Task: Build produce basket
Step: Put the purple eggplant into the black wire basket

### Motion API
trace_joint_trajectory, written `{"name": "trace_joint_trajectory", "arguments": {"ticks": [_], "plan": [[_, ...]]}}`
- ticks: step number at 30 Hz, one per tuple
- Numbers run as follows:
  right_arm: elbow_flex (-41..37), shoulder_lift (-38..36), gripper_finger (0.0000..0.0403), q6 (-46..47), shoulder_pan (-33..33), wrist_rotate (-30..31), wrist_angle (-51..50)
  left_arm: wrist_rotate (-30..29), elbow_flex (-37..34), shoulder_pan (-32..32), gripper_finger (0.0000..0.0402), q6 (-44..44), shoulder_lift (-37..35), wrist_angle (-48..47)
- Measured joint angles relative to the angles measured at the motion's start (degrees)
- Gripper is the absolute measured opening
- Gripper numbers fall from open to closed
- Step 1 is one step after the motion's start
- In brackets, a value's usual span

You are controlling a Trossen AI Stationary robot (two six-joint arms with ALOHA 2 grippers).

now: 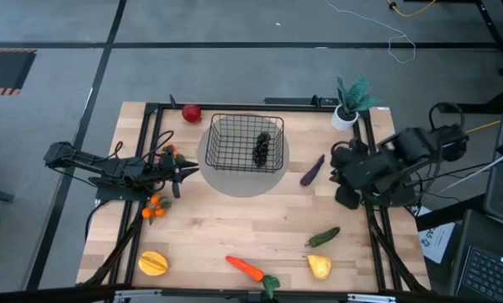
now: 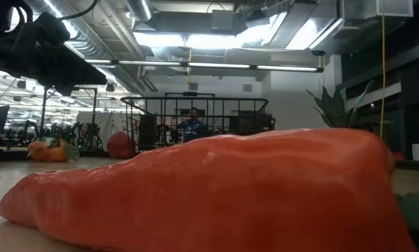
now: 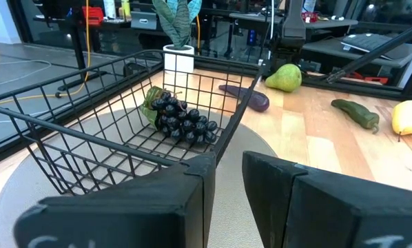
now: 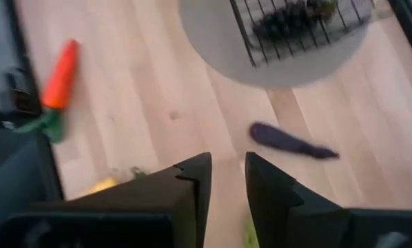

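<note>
I see the basket [image 1: 245,141] on its grey mat [image 1: 235,181], long axis across the table, grapes [image 1: 262,150] inside. My left gripper [image 1: 187,171] and right gripper [image 1: 336,164] each show a narrow gap, empty.

Right gripper [image 4: 227,180] fingers are being held slightly apart at bottom centre, nothing between them. Basket [image 4: 289,31] holding grapes [image 4: 285,17] is sitting on a grey round mat [image 4: 275,69], top right. Eggplant [image 4: 292,143] is lying centre-right; carrot [image 4: 58,72] upper left.
</note>
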Motion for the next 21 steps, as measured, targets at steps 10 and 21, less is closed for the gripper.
{"name": "trace_joint_trajectory", "arguments": {"ticks": [10,21], "plan": [[-19.56,0.02,0.0080,6.22,-0.14,0.04,1.00,0.00,0.00,0.00,0.0064,-0.02,0.02,0.00],[-35.00,0.11,0.0081,4.78,-2.64,0.05,14.66,0.00,0.00,0.00,0.0064,-0.02,0.02,0.00]]}}
